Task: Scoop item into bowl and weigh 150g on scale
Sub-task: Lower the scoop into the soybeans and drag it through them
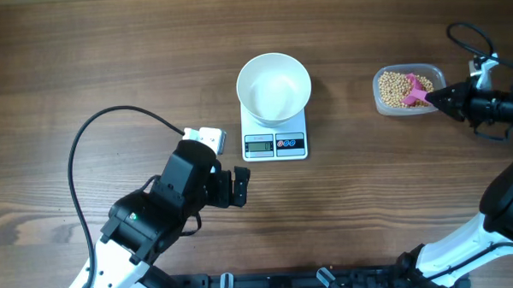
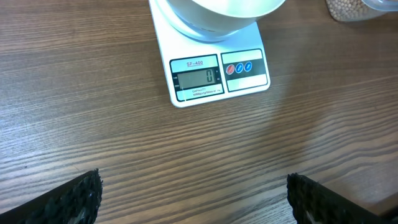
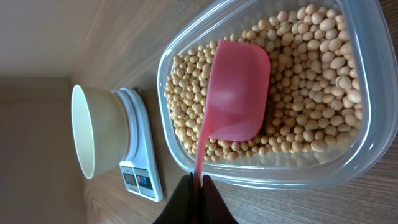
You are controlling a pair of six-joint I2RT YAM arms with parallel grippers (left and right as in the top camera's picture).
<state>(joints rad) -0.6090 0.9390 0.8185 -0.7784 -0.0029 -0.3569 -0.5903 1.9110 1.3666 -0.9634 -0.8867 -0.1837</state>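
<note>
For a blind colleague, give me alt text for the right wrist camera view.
The right gripper pinches the handle of a pink scoop resting on beans in a clear tub. Behind, the white bowl sits on the scale.

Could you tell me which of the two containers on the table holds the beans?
The clear plastic tub holding the pink scoop; the white bowl on the scale is empty.

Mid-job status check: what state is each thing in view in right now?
bowl, empty, sitting on the scale
scale, switched on, display reads zero
beans, all in the tub
tub, uncovered, holding beans
scoop, lying on the beans, handle gripped
left end effector, open, empty, above the table
right end effector, shut on the scoop handle
</note>
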